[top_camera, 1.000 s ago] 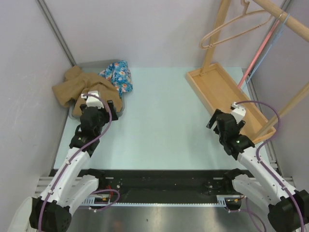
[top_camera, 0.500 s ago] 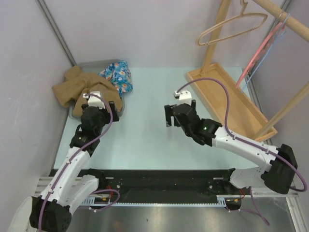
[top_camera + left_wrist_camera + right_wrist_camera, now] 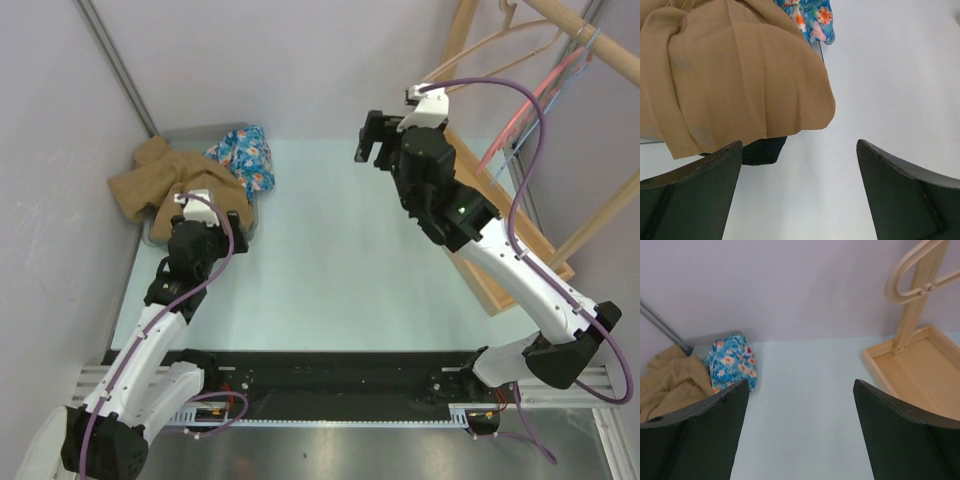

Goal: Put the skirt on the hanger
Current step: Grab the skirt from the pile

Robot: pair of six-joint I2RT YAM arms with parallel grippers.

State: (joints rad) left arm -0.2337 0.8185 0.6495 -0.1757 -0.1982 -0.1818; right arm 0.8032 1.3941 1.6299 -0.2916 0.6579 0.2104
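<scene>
Our left jaws stand spread and empty, well above the bench [image 3: 320, 250], just at the near edge of the skirt [image 3: 735, 75]. A floral cloth [image 3: 245, 160] touches the skirt on its far side. Our right jaws are spread too, gripping nothing, and nothing lies near them. The hanger [image 3: 892, 290] is on the rack [image 3: 910, 370] at upper right. The left arm is bent low at the left of the frame. The right arm stretches high toward upper centre. The skirt is tan, pleated and crumpled, at upper left.

The left gripper [image 3: 797, 147] sits lower with its jaws wide apart, and the right gripper [image 3: 374, 140] reaches up high, jaws wide too.
</scene>
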